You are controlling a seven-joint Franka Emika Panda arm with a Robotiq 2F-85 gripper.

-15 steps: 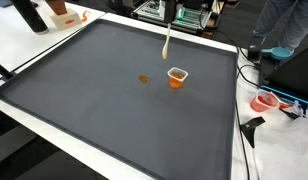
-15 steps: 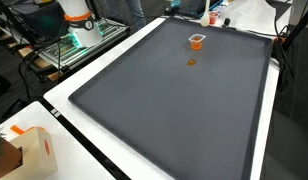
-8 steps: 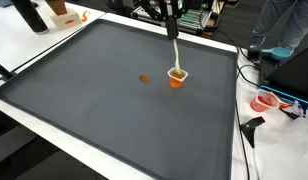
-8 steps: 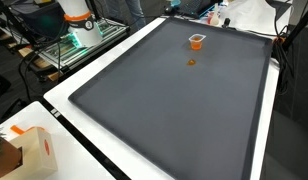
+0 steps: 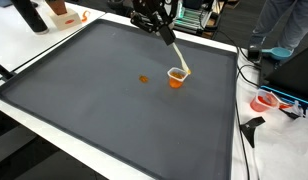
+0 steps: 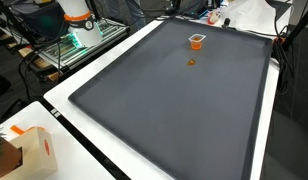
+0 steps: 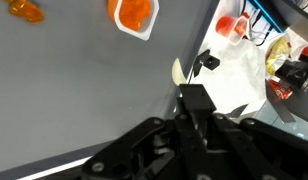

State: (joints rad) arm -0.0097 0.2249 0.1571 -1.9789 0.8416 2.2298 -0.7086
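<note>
Gripper [image 5: 160,28]: top centre of frame, fingers clamped on spoon [image 5: 175,52] handle.
Spoon: slanted, so its tip is near orange cup [image 5: 177,78].
Orange piece [image 5: 144,79]: left of cup, on table [image 5: 84,110].

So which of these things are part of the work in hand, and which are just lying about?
In use: end effector, pale utensil it grips, orange cup, orange piece.
Lying about: cardboard box, red-and-white item.
</note>
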